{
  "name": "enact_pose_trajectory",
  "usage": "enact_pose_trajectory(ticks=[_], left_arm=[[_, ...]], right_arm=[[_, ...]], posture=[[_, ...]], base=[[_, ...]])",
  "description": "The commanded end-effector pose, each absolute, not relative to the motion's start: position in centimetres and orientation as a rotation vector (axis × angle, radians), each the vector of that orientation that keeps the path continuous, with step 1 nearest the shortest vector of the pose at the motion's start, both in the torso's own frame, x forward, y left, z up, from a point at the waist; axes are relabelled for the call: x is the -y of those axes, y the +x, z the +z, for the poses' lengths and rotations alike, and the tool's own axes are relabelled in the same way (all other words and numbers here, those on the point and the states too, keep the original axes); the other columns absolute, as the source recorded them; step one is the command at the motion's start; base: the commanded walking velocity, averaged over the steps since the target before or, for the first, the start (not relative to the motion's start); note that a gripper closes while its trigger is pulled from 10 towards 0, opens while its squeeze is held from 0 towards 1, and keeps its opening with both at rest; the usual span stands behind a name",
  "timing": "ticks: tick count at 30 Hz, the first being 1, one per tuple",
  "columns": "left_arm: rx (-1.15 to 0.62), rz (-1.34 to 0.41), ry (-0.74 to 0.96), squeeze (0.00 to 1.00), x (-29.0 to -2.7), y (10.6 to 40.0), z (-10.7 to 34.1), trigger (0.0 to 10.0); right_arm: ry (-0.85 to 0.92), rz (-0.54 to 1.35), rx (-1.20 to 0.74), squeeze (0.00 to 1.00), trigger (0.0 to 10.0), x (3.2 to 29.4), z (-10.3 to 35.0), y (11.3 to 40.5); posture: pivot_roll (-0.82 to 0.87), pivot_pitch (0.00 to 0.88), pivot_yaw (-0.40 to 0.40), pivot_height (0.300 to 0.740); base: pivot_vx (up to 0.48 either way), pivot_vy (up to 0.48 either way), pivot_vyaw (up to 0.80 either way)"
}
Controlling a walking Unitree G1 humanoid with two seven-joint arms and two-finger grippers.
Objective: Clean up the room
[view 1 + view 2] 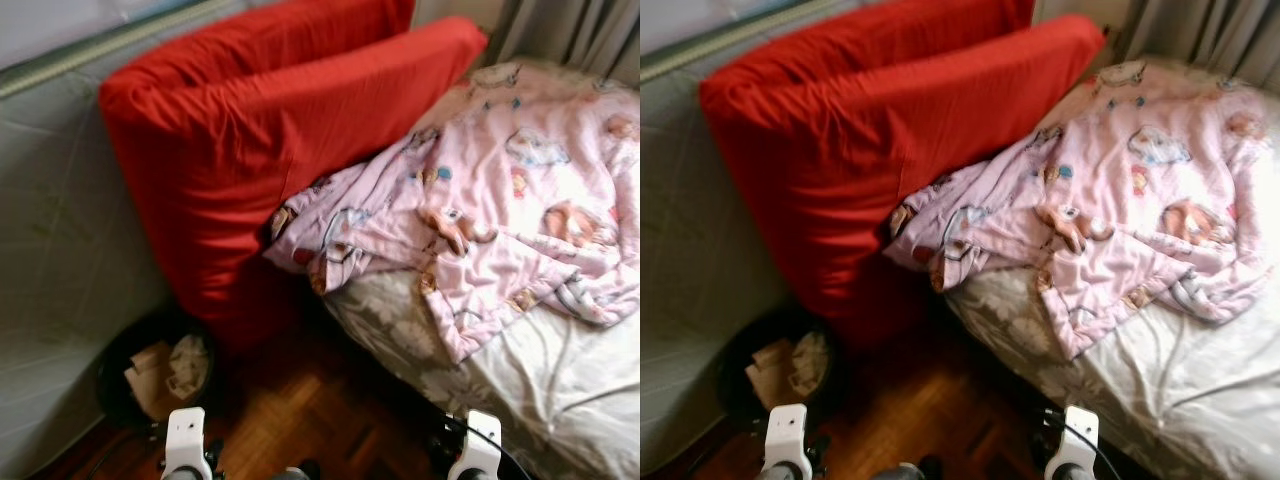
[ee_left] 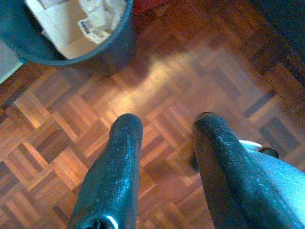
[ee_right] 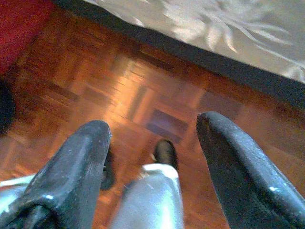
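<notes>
A crumpled pink blanket (image 1: 500,200) with cartoon prints lies on the bed (image 1: 560,390), spilling over its near corner. A big folded red mattress leans against the grey wall beside the bed. A dark waste bin (image 1: 150,375) holding cardboard and crumpled paper stands on the wooden floor at the lower left. Both arms hang low at the bottom edge of the eye views. My left gripper (image 2: 164,126) is open above the parquet near the bin (image 2: 66,33). My right gripper (image 3: 152,129) is open above the floor by the bed's edge (image 3: 214,33).
Parquet floor (image 1: 300,410) runs between the bin and the bed. A grey padded wall (image 1: 50,250) stands on the left. Curtains (image 1: 580,30) hang behind the bed at the top right. My own leg and foot (image 3: 159,191) show under the right gripper.
</notes>
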State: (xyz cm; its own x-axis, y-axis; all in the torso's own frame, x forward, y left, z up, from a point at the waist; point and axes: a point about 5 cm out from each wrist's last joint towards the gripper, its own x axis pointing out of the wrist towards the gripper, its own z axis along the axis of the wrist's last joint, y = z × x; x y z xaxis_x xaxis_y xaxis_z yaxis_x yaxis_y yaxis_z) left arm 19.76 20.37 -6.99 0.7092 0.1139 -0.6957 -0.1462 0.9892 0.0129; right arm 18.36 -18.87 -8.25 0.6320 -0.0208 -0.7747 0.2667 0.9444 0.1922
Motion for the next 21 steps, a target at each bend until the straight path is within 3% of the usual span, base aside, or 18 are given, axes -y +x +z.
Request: enact_pose_trajectory(ticks=[1,11,21], left_arm=[[-0.792,0.141,-0.050,0.00,-20.28,19.38,-7.27,10.0],[-0.789,0.137,-0.052,0.00,-20.27,19.39,-7.25,10.0],[-0.788,0.135,-0.051,0.00,-20.29,19.45,-7.22,10.0]], right_arm=[[0.317,-0.186,-0.907,0.00,10.0,18.96,-8.73,17.38],[0.313,-0.183,-0.907,0.00,10.0,18.95,-8.72,17.39],[0.305,-0.176,-0.905,0.00,10.0,18.93,-8.68,17.46]], posture=[[0.08,0.172,-0.020,0.740],[0.08,0.177,-0.020,0.740],[0.08,0.179,-0.017,0.740]], base=[[0.000,0.000,0.00],[0.000,0.000,0.00],[0.261,0.000,0.00]])
